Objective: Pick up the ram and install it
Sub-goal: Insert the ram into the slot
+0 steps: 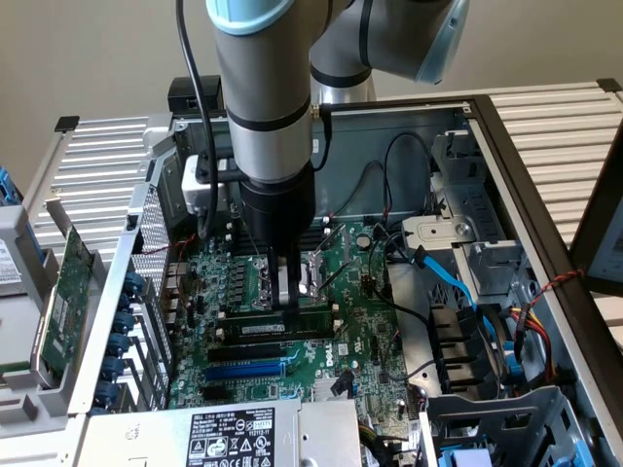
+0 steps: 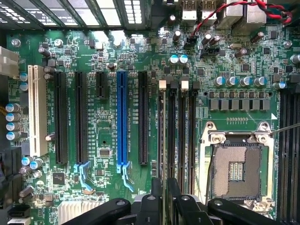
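The claw (image 1: 287,292) is seen closed narrow on the ram (image 1: 275,329), which is held edge-down in the memory slots (image 2: 177,136) of the motherboard (image 1: 360,321), just beside the empty processor socket (image 2: 236,168). Little open room is left around it: black and blue expansion slots (image 2: 122,117) lie near, and cables (image 1: 458,282) are crowded at the exterior view's right, inside the case wall (image 1: 389,146).

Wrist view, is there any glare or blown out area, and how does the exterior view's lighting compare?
In the wrist view, the vent slots along the case edge are blown out to white, and the capacitor tops catch bright glints; the motherboard itself is evenly lit. In the exterior view the light is softer, with the arm shading the board beneath the gripper.
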Robot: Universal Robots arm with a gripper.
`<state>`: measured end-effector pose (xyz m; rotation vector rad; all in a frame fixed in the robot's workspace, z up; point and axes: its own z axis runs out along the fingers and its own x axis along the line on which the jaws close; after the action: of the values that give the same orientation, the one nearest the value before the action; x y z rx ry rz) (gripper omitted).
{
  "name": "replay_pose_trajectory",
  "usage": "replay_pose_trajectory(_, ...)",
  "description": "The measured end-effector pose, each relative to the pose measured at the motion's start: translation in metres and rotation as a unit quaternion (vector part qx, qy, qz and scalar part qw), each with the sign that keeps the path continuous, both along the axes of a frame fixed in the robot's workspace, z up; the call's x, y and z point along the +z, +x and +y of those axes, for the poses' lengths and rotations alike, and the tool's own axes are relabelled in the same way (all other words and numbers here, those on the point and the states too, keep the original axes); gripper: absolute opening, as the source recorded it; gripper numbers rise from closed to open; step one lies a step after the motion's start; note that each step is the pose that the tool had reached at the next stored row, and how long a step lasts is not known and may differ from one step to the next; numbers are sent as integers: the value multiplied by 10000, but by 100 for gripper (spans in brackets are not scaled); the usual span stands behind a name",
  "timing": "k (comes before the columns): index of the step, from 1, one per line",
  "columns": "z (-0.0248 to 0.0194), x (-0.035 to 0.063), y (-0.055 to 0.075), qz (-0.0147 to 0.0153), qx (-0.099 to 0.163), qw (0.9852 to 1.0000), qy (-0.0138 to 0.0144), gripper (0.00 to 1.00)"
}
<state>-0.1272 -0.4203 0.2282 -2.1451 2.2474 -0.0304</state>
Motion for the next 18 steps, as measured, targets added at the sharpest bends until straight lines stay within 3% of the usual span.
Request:
replay_pose_trajectory(9, 0, 94, -1, -8, -1, 10000, -5, 20)
replay_pose_trajectory(18, 0, 111, -20, -8, -2, 10000, 3, 20)
